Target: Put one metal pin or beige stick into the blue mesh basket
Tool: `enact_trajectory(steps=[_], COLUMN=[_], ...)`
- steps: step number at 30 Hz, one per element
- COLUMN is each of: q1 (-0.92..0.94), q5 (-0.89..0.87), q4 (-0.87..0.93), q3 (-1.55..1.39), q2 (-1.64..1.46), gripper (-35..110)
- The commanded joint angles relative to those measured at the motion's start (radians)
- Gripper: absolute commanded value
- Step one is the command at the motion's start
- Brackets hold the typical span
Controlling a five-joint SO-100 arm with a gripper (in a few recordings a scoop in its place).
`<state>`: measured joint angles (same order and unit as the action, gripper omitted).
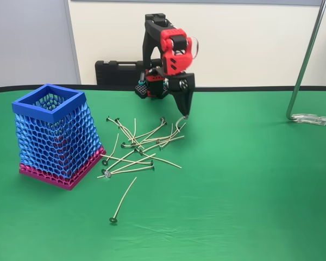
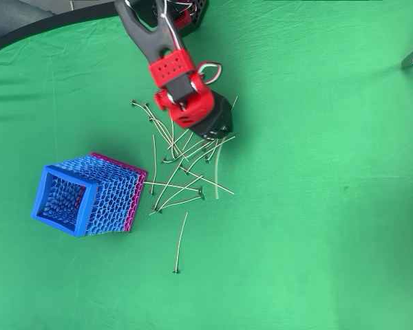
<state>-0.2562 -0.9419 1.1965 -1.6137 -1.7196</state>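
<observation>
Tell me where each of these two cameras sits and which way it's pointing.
Fixed view: low at the table's near edge, facing the wall; shows the arm, its hand tip down over the sticks.
Overhead view: above the green table, looking straight down; the arm enters from the top edge, its hand over the pile.
Shared: the blue mesh basket, the sticks and the arm.

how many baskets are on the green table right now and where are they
1. The blue mesh basket stands upright at the left of the fixed view, left of the pile of beige sticks. The end effector is down at the pile's far right edge.
</observation>
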Motion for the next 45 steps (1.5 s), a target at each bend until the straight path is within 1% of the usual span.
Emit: enact_trajectory(steps=[1, 7, 10, 14, 20, 26, 32, 38, 40, 45], q1=[0.094, 0.245, 0.299, 0.373, 0.474, 0.591, 0.739, 0.87, 0.896, 0.927], q5=[0.083, 0.321, 0.457, 0.597, 0.765, 0.927, 1.006, 1.042, 1.051, 1.066], q4=[0.035, 0.089, 0.089, 0.086, 0.055, 0.025, -0.008, -0.112, -0.144, -0.146], q3=[0.044, 0.126, 0.146, 0.204, 0.287, 0.371, 0.453, 0.489, 0.508, 0.614], q2=[-0.115, -0.204, -0.25, -0.291, -0.365, -0.376, -0.324, -0.235, -0.19, -0.046], gripper=[1, 1, 1, 1, 1, 1, 1, 1, 1, 1])
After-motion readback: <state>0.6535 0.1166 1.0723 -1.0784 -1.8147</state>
